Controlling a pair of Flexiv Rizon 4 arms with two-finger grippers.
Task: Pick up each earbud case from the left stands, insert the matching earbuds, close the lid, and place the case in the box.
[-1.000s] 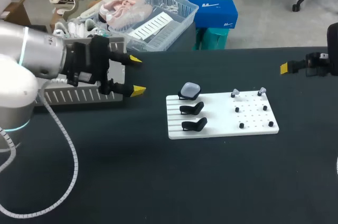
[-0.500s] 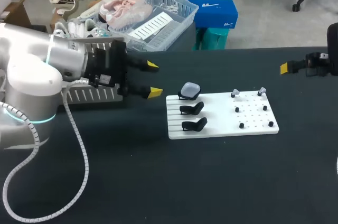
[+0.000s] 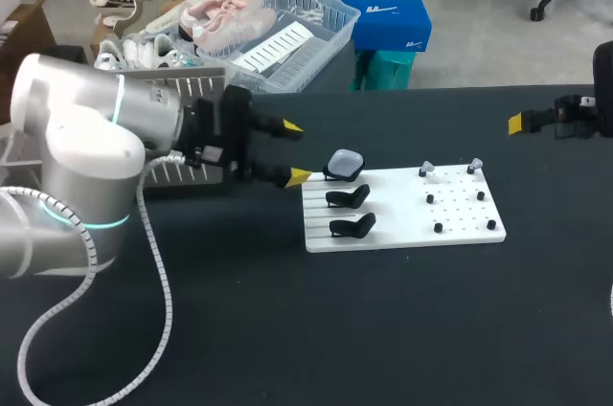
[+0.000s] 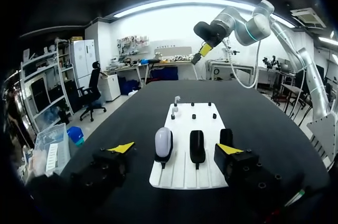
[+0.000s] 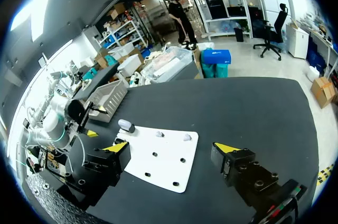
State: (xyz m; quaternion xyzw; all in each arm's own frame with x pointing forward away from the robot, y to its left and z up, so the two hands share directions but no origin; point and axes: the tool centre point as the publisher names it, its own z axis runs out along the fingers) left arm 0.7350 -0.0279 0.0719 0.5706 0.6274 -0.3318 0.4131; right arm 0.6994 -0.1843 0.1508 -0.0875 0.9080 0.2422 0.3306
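Black table (image 3: 383, 329), with your left arm (image 3: 86, 157) coming in over the grey slotted box (image 3: 177, 172) and hiding part of it. The white board (image 3: 402, 224) sits mid-table. Left gripper (image 3: 295, 151) is spread wide and empty, tips just beside the board's left edge. Right gripper (image 5: 173, 148) is also spread and empty, at the far right, well apart from the board. The earbud case (image 3: 345, 163) sits on the rearmost stand, with two black stands (image 3: 350, 197) in line in front of it. Two earbuds (image 3: 427, 169) sit on the board's rear pegs.
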